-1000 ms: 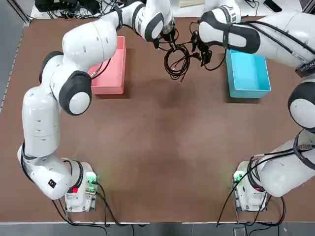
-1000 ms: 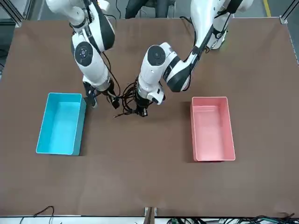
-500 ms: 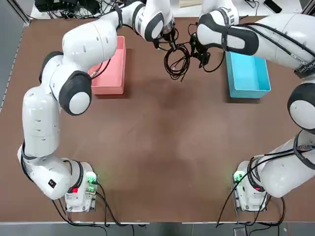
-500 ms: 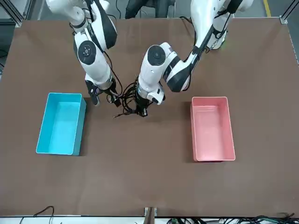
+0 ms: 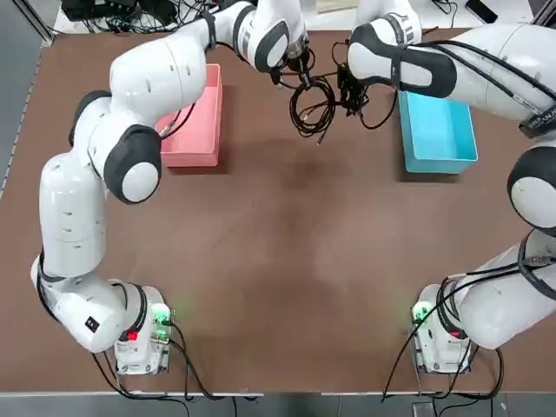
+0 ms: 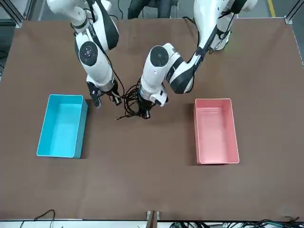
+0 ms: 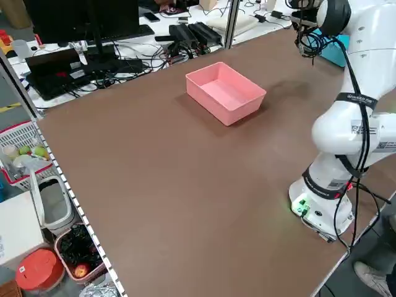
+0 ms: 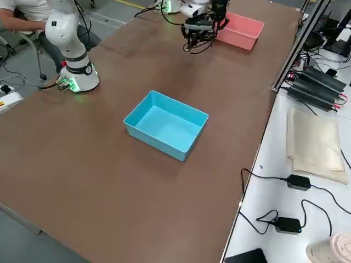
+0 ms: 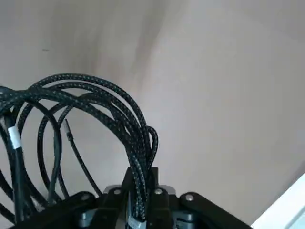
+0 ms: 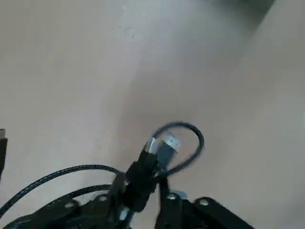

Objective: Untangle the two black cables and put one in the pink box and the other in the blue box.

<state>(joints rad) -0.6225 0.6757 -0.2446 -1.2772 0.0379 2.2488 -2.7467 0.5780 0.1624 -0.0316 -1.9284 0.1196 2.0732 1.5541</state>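
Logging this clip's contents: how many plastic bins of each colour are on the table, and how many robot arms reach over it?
Pink rectangular plastic bin: 1
Light-blue rectangular plastic bin: 1
White robot arms with black joints, left and right: 2
Total: 4

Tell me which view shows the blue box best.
The right side view: the whole blue box shows there, walls and bare inside. The front view also has it whole. In the top view an arm covers its far part; the left side view catches only a piece behind the arm.
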